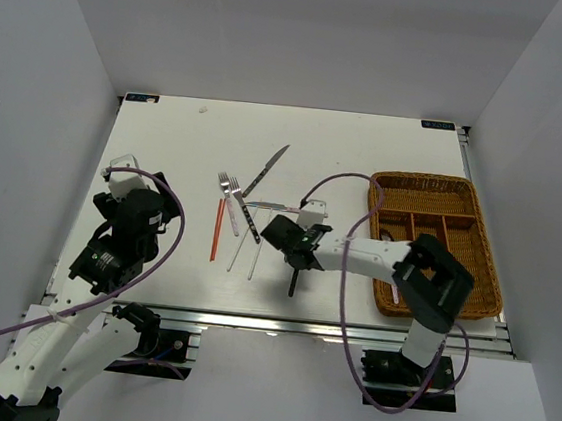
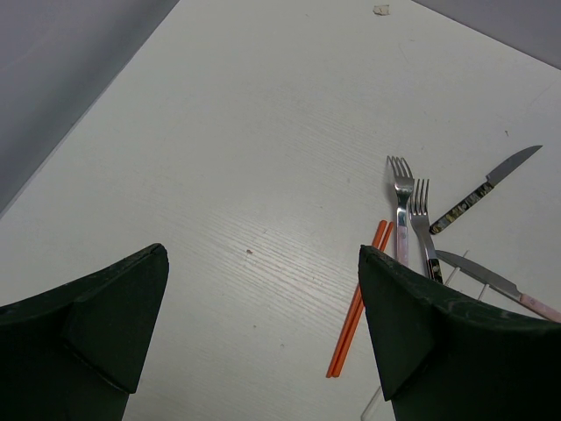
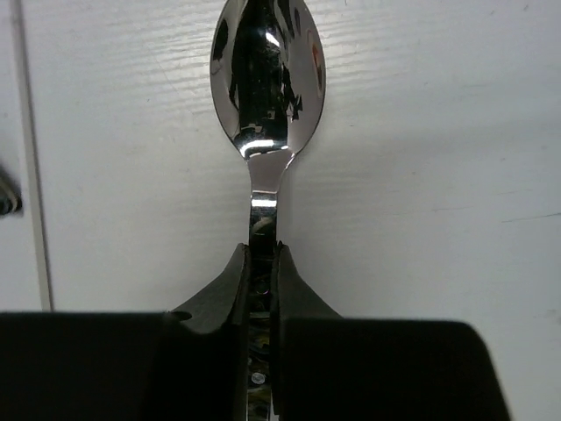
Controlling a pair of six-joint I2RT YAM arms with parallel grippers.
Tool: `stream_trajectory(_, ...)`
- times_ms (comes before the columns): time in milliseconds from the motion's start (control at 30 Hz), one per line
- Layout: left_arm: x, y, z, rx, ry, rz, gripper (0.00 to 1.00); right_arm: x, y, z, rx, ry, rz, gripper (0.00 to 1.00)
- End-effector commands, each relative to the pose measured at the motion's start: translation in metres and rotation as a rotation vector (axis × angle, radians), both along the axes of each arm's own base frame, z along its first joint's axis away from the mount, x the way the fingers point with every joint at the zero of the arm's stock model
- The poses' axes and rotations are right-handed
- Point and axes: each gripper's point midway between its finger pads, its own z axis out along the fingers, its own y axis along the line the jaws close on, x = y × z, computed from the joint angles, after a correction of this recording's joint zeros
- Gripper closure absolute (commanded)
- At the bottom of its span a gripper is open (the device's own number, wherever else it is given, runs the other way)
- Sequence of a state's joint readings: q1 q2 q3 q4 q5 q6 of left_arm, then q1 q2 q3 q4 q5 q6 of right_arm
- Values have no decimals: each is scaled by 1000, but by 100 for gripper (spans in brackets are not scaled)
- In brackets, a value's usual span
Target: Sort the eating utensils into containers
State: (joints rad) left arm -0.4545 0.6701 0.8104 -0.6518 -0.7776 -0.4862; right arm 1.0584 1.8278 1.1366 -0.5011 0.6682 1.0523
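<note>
My right gripper [image 1: 296, 254] [image 3: 263, 254] is shut on the handle of a silver spoon [image 3: 267, 79], whose bowl sticks out ahead of the fingers just over the white table. It is left of the brown wicker tray [image 1: 485, 232]. The other utensils lie left of it: two forks [image 1: 228, 187] [image 2: 401, 189], a red-orange chopstick pair [image 1: 217, 229] [image 2: 355, 307], white chopsticks [image 1: 247, 247], a dark-handled knife [image 1: 266, 171] [image 2: 491, 180] and a pink-handled knife [image 1: 271, 207] [image 2: 486, 279]. My left gripper [image 1: 152, 197] [image 2: 263, 333] is open and empty, left of the pile.
A purple cable [image 1: 339, 181] loops from the right arm over the table and the tray's left rim. A white chopstick [image 3: 26, 149] lies just left of the held spoon. White walls enclose the table on three sides.
</note>
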Motion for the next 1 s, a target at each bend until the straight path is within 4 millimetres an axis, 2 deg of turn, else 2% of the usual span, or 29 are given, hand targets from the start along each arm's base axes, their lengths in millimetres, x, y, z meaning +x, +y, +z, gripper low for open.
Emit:
stream_trajectory(0, -1, 2, -1, 5, 3, 5, 2, 14, 9, 67, 97, -148, 142, 100)
stream_trajectory(67, -1, 2, -2, 6, 5, 5, 2, 18, -5, 83, 31, -186, 240, 100)
stream_trajectory(100, 0, 2, -2, 6, 4, 5, 2, 20, -12, 102, 30, -219, 268, 100)
stream_trajectory(167, 0, 1, -3, 6, 8, 1, 2, 25, -44, 110, -78, -231, 313, 100)
stream_trajectory(200, 1, 1, -3, 8, 9, 2, 2, 27, -57, 128, -70, -272, 321, 100)
stream_trajectory(233, 1, 0, -3, 10, 13, 2, 2, 36, -78, 134, -82, -288, 302, 100)
stream_trajectory(267, 1, 0, -3, 10, 15, 2, 2, 40, -88, 140, -96, -310, 345, 100)
stream_trajectory(300, 1, 1, -4, 11, 17, 4, 2, 38, -110, 147, -88, -343, 345, 100)
stream_trajectory(333, 1, 2, -3, 13, 16, 10, 2, 47, -139, 153, -99, -367, 299, 100)
stream_trajectory(367, 1, 2, -2, 11, 13, 12, 2, 51, -148, 161, -86, -416, 306, 100)
stream_trajectory(400, 0, 2, -2, 10, 8, 12, 2, 47, -170, 171, -125, -475, 328, 100)
stream_trajectory(433, 0, 2, -2, 9, 7, 12, 2, 51, -192, 178, -139, -511, 291, 100)
stream_trajectory(467, 0, 2, -2, 7, 6, 9, 2, 49, -192, 185, -134, -549, 356, 100)
stream_trajectory(500, 0, 1, -2, 4, 3, 3, 2, 49, -201, 206, -175, -644, 380, 100)
stream_trajectory(567, 1, 0, -3, 7, 10, -2, 2, 50, -220, 207, -232, -672, 344, 100)
stream_trajectory(667, 3, -2, -5, 9, 19, -8, 2, 53, -244, 193, -309, -573, 307, 100)
stream_trajectory(700, 3, -3, -5, 9, 20, -11, 2, 56, -245, 179, -316, -513, 314, 100)
stream_trajectory(833, 4, -3, -8, 14, 32, -13, 2, 57, -239, 147, -281, -428, 345, 100)
stream_trajectory(967, 3, -3, -6, 8, 22, -12, 2, 55, -234, 128, -231, -368, 334, 100)
